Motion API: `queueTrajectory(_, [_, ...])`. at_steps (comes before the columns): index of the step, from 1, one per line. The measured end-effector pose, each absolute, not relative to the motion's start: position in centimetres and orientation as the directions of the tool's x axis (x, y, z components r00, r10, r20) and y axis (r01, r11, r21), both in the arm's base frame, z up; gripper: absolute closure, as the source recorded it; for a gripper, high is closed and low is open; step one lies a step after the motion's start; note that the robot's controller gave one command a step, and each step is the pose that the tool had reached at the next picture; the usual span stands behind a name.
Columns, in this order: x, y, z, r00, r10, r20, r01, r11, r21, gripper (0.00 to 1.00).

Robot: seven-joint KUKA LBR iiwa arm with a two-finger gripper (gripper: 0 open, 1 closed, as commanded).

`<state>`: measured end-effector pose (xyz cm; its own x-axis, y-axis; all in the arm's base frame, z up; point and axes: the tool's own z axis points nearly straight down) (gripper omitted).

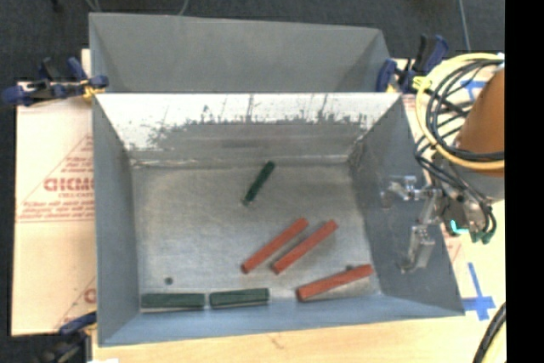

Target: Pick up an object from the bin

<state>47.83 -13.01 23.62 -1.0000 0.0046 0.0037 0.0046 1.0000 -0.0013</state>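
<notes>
My gripper (405, 225) hangs over the bin's right sloping wall, open, with nothing between its fingers. The nearest loose thing is a red stick (334, 283) lying flat near the front right of the floor, to the gripper's lower left. Two more red sticks (274, 246) (303, 246) lie side by side, slanting, near the middle of the floor. All of them are apart from the gripper.
A dark green stick (258, 183) lies slanted towards the back of the floor. Two dark green bars (172, 300) (240, 297) lie end to end along the front wall. A small dark speck (167, 281) sits at front left. The arm's cables loop at right.
</notes>
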Motion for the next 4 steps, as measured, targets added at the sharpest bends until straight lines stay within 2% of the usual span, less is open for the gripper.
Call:
queueTrajectory(1, [47.2, -12.0, 9.1, -0.997, 0.074, 0.001, 0.074, 0.997, -0.001, 0.00])
queueTrajectory(2, [48.0, -11.5, 7.1, -0.993, 0.115, -0.011, 0.115, 0.993, -0.001, 0.00])
queueTrajectory(3, [47.7, -11.6, 7.1, -0.994, 0.110, -0.006, 0.110, 0.994, -0.004, 1.00])
queueTrajectory(4, [48.5, -6.7, 27.2, -0.995, 0.100, -0.012, 0.100, 0.995, 0.001, 1.00])
